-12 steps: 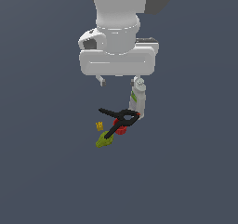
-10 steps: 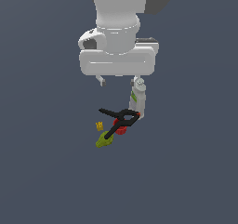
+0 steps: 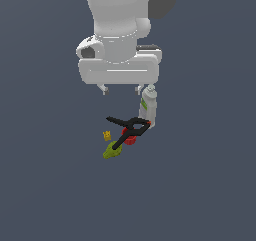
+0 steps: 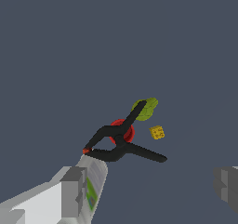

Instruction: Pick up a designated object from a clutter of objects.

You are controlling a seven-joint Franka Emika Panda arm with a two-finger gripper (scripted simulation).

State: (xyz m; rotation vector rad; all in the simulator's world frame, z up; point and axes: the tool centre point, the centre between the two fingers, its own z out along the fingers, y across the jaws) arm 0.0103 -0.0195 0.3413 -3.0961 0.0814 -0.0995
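Tool (image 3: 121, 90) shifted slightly above clutter, fingers spread wide, holding nothing; olive lump (image 3: 110, 152) unchanged under black clamp (image 3: 129, 128) arm.

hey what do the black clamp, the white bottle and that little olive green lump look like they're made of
The black clamp looks like matte hard plastic: flat black with no shine and red tips. The white bottle reads as smooth plastic with a printed green label. The olive green lump looks like dull, bumpy fruit skin, pear-like, though the coarse render leaves that open.
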